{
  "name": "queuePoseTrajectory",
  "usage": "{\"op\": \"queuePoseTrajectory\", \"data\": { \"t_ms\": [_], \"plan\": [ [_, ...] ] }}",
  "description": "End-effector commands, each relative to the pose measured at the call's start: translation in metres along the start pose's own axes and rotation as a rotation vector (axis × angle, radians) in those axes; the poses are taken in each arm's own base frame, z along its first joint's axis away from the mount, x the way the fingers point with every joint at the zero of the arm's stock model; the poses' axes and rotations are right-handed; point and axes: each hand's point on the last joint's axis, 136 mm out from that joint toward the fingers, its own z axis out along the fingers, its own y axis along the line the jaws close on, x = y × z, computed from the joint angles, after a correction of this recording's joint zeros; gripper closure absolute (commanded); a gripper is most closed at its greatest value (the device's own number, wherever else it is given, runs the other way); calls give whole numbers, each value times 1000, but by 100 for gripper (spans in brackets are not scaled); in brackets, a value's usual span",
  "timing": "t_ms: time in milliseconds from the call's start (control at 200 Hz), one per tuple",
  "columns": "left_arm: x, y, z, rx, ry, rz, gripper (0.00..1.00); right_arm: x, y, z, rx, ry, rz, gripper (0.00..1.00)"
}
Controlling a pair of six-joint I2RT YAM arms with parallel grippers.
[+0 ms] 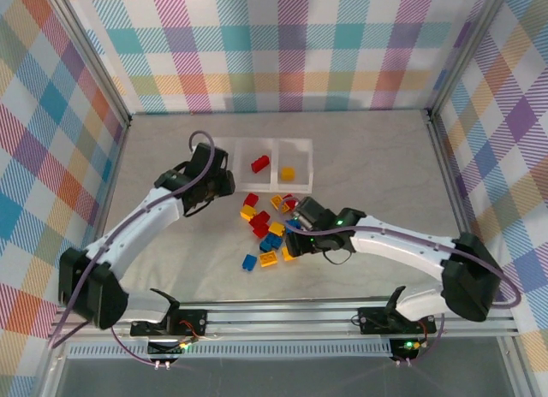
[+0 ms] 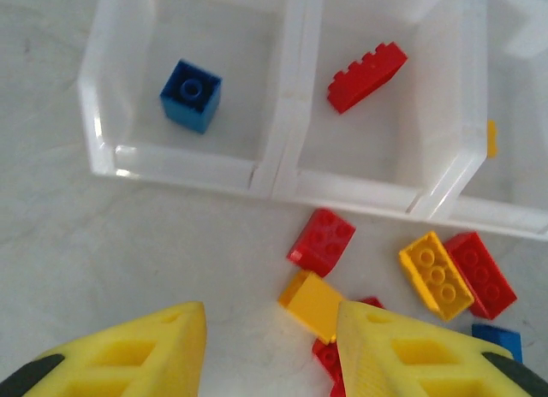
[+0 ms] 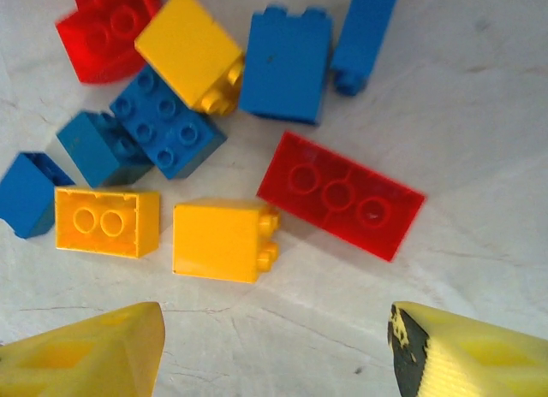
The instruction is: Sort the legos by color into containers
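**Brick sorting: both pairs of fingers empty, one brick in each compartment**

The tray [image 2: 282, 115] lay toward the far side of the bench [image 1: 377, 174], with one brick in each compartment. A blue brick [image 2: 191, 95] was on the left, a red brick [image 2: 366, 76] in the middle and a yellow brick [image 1: 288, 173] on the right. The unsorted legos formed a loose pile [image 1: 267, 234] just beside the tray's near wall.

The left fingers [image 2: 171, 346] hung partly open above the bench near the blue compartment, holding nothing. The right fingers [image 3: 120, 346] stood wide apart over the pile, also empty, with a tipped yellow brick [image 3: 224, 240] nearest the gap.

The legos looked light, rigid and smooth. A grip across two flat side faces, not the studs, would probably hold best. Touching neighbours left little room for a finger.

From above, the right arm covered part of the pile, so no count was possible. The left wrist view cut off the right compartment.
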Motion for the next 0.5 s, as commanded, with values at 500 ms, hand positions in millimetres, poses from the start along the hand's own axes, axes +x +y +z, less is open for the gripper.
{"op": "queuePoseTrajectory", "data": {
  "t_ms": [500],
  "plan": [
    [6, 19, -46, -7, -49, -51, 54, 7, 31, 37, 17, 64, 4, 32]
  ]
}}
